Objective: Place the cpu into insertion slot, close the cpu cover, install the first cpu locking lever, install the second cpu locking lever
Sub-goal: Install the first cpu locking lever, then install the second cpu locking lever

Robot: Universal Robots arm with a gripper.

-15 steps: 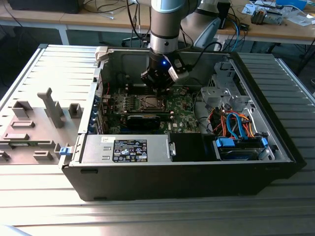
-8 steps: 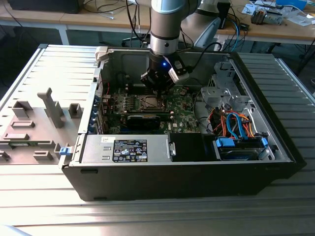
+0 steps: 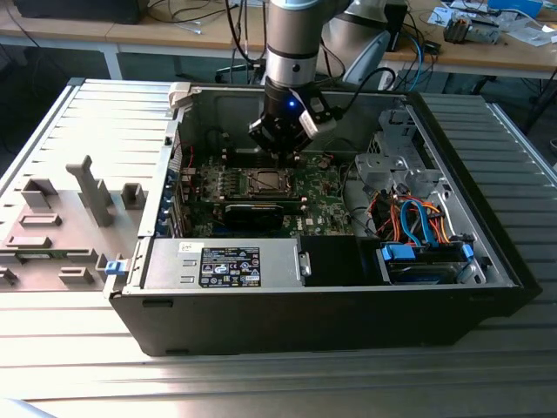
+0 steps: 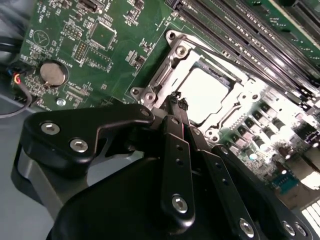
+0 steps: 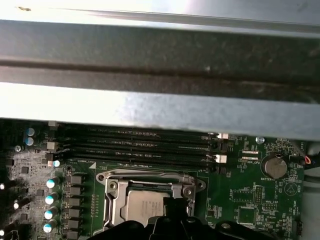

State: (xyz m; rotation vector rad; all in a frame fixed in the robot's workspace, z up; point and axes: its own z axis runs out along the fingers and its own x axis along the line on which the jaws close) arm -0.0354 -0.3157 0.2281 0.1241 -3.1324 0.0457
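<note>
Silver-grey cpu [image 4: 206, 95] seated in insertion slot [image 5: 145, 205] | cpu cover [image 4: 167, 75] down | gripper [image 4: 178, 106] fingers together, empty, just above cover edge

You see a green board [image 4: 125, 45], a silver-grey chip [image 4: 207, 95] in a silvery frame [image 4: 165, 75], a black gripper [image 4: 178, 106], and blue cables [image 3: 426, 222] right of centre.

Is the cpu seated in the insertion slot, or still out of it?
In: the cpu lies flat inside the insertion slot, its silver top framed by the socket's metal edge.

The claw [image 5: 175, 210] hides part of the cpu [image 5: 145, 207].
</note>
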